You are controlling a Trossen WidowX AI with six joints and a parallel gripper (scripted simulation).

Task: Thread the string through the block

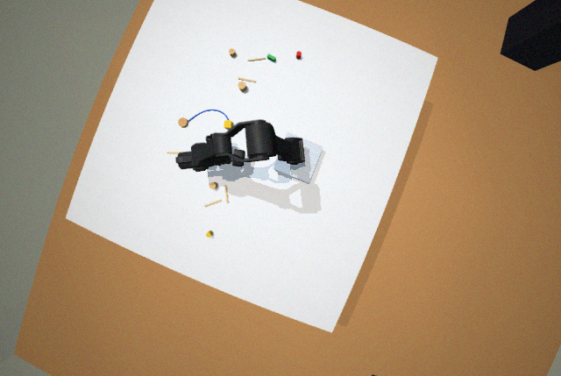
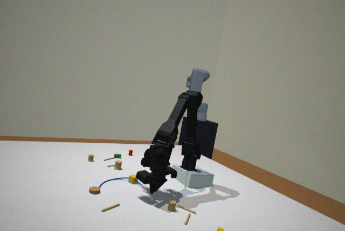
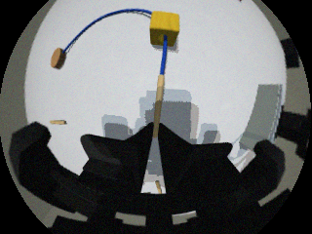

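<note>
The yellow block (image 1: 228, 124) (image 2: 133, 179) (image 3: 164, 28) sits on the table. The round wooden button (image 1: 182, 122) (image 2: 94, 190) (image 3: 58, 58) lies flat to one side of it. The blue string (image 1: 211, 109) (image 2: 112, 179) (image 3: 164, 58) arcs from the button to the block's far side and comes out of the hole on the side towards my gripper. Its end bears the thin wooden stick (image 2: 145, 187) (image 3: 159, 97), wholly outside the block. My gripper (image 2: 152, 191) (image 3: 155, 125) is shut on the stick's far end, low over the table. In the top view the arm hides the stick and fingertips.
A loose stick (image 1: 172, 152) (image 2: 110, 207) (image 3: 58, 122) lies beyond the gripper. A wooden cylinder (image 1: 213, 185) (image 2: 171, 205) stands near two more sticks. A green piece (image 1: 271, 58) (image 2: 117, 156), a red piece (image 1: 298, 54) (image 2: 130, 152) and other wooden pieces lie beyond the block.
</note>
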